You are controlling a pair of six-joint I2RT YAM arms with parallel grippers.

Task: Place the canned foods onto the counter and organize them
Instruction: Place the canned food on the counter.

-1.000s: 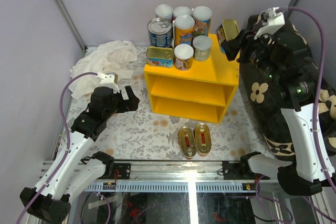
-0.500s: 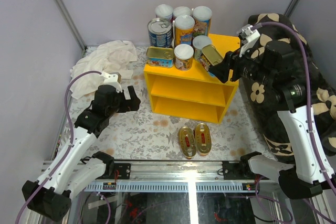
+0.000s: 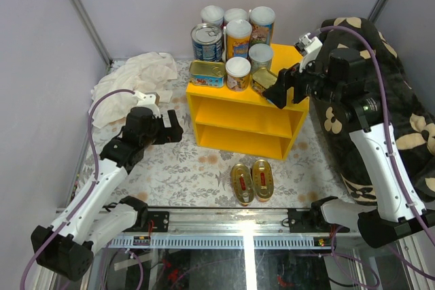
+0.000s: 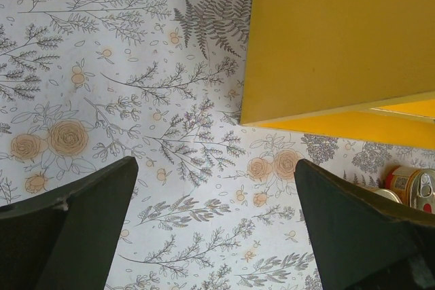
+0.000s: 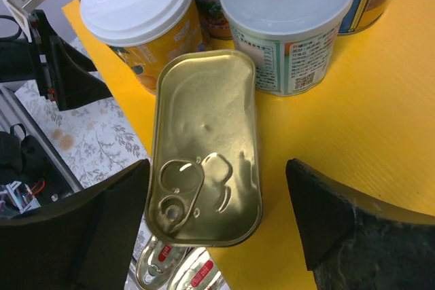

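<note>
A flat gold rectangular tin (image 5: 207, 147) lies at the front edge of the yellow counter (image 5: 380, 120), just before two white-lidded cans (image 5: 139, 5). My right gripper (image 5: 217, 195) hovers over it, open; the right finger (image 5: 340, 215) stands well apart from the tin. From above, the tin (image 3: 264, 81) sits at the front right of the canned foods (image 3: 238, 32) on the counter top (image 3: 285, 66), under the right gripper (image 3: 275, 89). Two gold oval tins (image 3: 251, 181) lie on the floral floor in front. My left gripper (image 4: 216, 215) is open and empty over the floor, left of the counter (image 4: 333, 39).
A crumpled white cloth (image 3: 136, 76) lies at the back left. A black floral bag (image 3: 380, 100) fills the right side behind the right arm. A metal rail (image 3: 231, 219) runs along the near edge. Both counter shelves (image 3: 241, 123) hold nothing.
The right arm swung the gold rectangular tin from the back right onto the counter top, lowered it flat, and its jaws widened off it. The left arm barely shifted.
</note>
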